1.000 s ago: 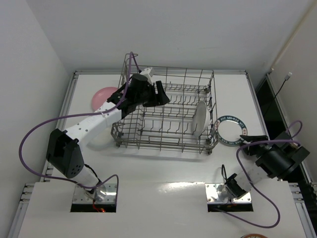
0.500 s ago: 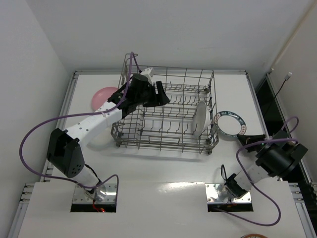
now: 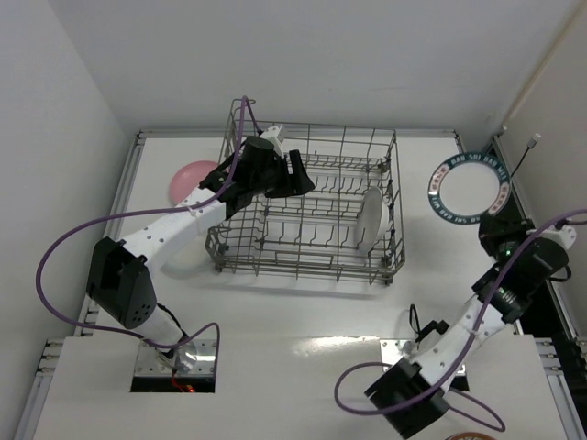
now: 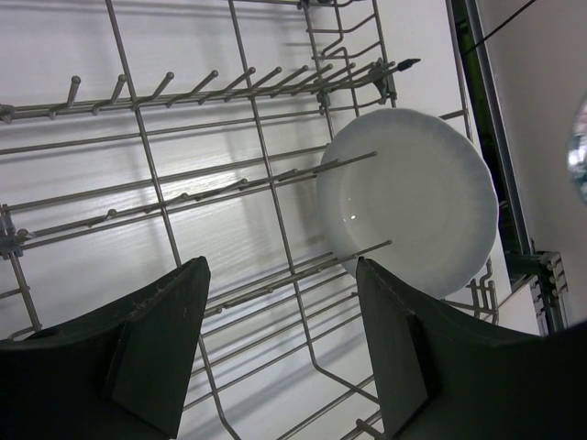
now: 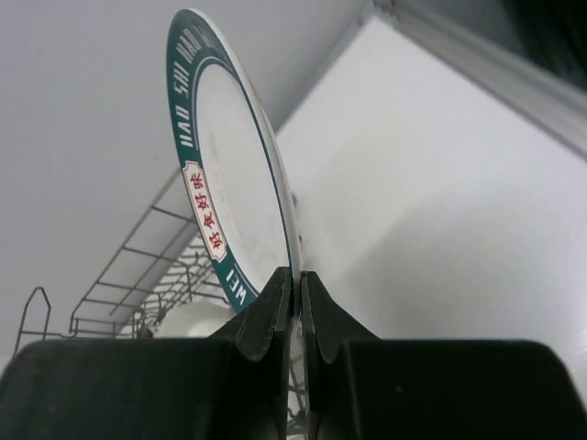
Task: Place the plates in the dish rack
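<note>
The grey wire dish rack point(image 3: 312, 240) stands mid-table. One white plate point(image 3: 371, 218) stands on edge in the rack's right end; it also shows in the left wrist view point(image 4: 408, 197). My left gripper point(image 3: 275, 186) hovers open and empty over the rack's left part, with rack wires point(image 4: 147, 174) below its fingers point(image 4: 165, 339). My right gripper point(image 5: 295, 280) is shut on the rim of the teal-rimmed plate point(image 5: 234, 183) point(image 3: 470, 187) and holds it high, right of the rack. The pink plate point(image 3: 188, 177) lies on the table left of the rack, partly behind my left arm. The second white plate is not clearly visible.
A metal rail and a dark gap point(image 3: 486, 170) run along the table's right edge, close to the raised plate. White walls close in the back and left. My left arm's purple cable point(image 3: 55, 247) loops out at the left.
My right gripper has lifted the teal-rimmed plate off the table beside the rack and carried it up and toward the back right. My left arm has not moved.
</note>
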Controlling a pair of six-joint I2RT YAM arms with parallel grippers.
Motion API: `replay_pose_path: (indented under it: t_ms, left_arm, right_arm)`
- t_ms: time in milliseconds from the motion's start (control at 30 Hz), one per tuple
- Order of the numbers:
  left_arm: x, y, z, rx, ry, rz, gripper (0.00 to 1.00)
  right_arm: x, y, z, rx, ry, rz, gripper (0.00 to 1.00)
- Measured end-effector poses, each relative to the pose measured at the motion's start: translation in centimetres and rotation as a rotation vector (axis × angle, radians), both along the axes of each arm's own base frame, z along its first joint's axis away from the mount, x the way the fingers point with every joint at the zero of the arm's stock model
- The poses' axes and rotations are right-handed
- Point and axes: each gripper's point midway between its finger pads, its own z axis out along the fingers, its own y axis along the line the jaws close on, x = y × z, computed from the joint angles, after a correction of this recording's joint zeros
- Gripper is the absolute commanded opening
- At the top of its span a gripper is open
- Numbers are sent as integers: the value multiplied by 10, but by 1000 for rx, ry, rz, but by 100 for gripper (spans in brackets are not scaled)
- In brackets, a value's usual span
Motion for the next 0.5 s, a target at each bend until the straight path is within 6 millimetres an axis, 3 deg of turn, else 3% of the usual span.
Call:
replay_pose_path:
  t_ms: [67, 167, 500]
  left_arm:
    - [0, 0, 0, -1, 1, -2, 62]
    - [0, -1, 0, -2, 1, -3, 62]
    - [-1, -1, 0, -3, 2, -6, 62]
  right_arm:
    - [-6, 3, 39, -98, -31, -27, 0]
    - [-11, 13, 73, -179, -54, -34, 0]
    - [-20, 48, 78, -204, 38, 47, 0]
